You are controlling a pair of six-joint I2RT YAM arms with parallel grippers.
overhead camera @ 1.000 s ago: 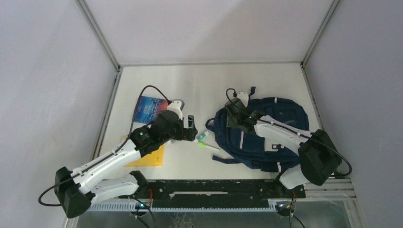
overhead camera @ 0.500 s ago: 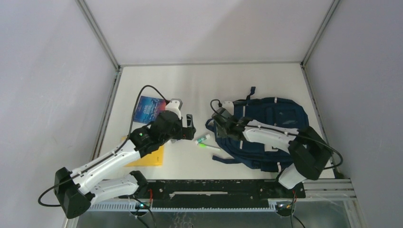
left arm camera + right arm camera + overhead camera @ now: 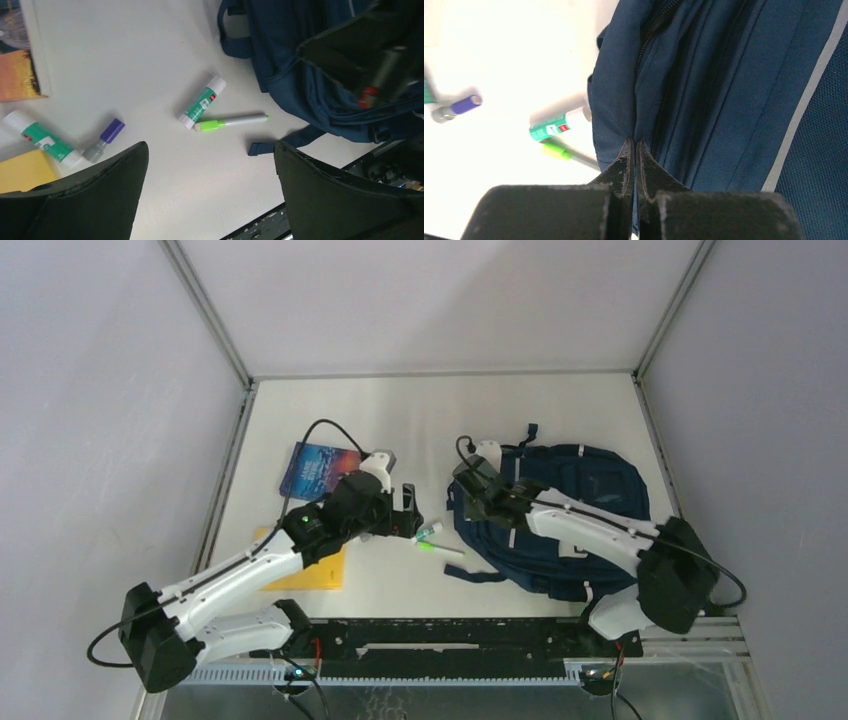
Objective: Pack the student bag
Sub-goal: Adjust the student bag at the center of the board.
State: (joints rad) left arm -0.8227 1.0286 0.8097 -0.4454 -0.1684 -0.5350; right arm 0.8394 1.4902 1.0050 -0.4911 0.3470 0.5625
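Student bag (image 3: 590, 480) on the counter (image 3: 400, 420), under our right tool (image 3: 633, 144)
It is pinched shut at the zip seam; left tool (image 3: 210, 147) gapes above a glue stick (image 3: 202, 102). If no cloth is caught, our pull slips and nothing opens.

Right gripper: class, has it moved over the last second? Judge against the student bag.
Yes. The right gripper has shifted left across the student bag to its left edge, nearer the glue stick.
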